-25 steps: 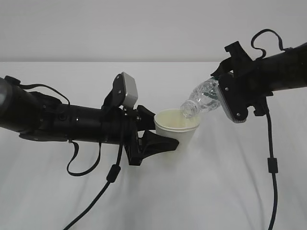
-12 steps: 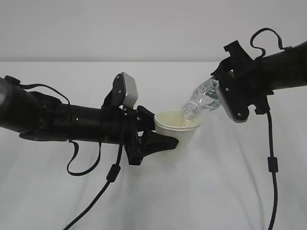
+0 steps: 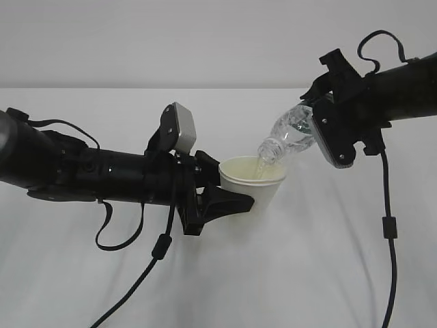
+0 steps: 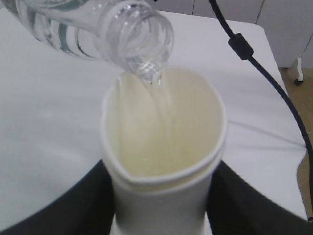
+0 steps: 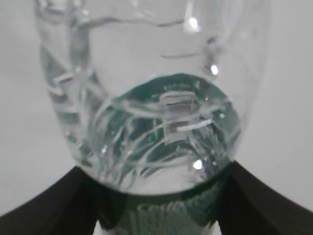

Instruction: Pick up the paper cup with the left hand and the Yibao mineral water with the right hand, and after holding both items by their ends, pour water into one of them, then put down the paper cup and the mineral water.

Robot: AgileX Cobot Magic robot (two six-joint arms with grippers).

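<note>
My left gripper (image 3: 229, 195) is shut on the white paper cup (image 3: 251, 183) and holds it upright above the table; in the left wrist view the cup (image 4: 164, 161) sits between the two black fingers (image 4: 73, 205). My right gripper (image 3: 321, 130) is shut on the clear Yibao mineral water bottle (image 3: 290, 133), which is tilted with its open mouth down over the cup's rim. A thin stream of water (image 4: 161, 103) runs from the bottle mouth (image 4: 142, 36) into the cup. In the right wrist view the bottle (image 5: 151, 98) fills the frame, with its green label (image 5: 166, 213) between the fingers.
The white table (image 3: 307, 273) lies under both arms. Black cables (image 3: 160, 249) (image 3: 389, 225) hang from the left arm and the right arm. In the left wrist view a cable (image 4: 264, 73) crosses the table behind the cup.
My right gripper has risen slightly and tipped the bottle more steeply; its mouth stays over the cup's rim. The left gripper and cup have not moved.
</note>
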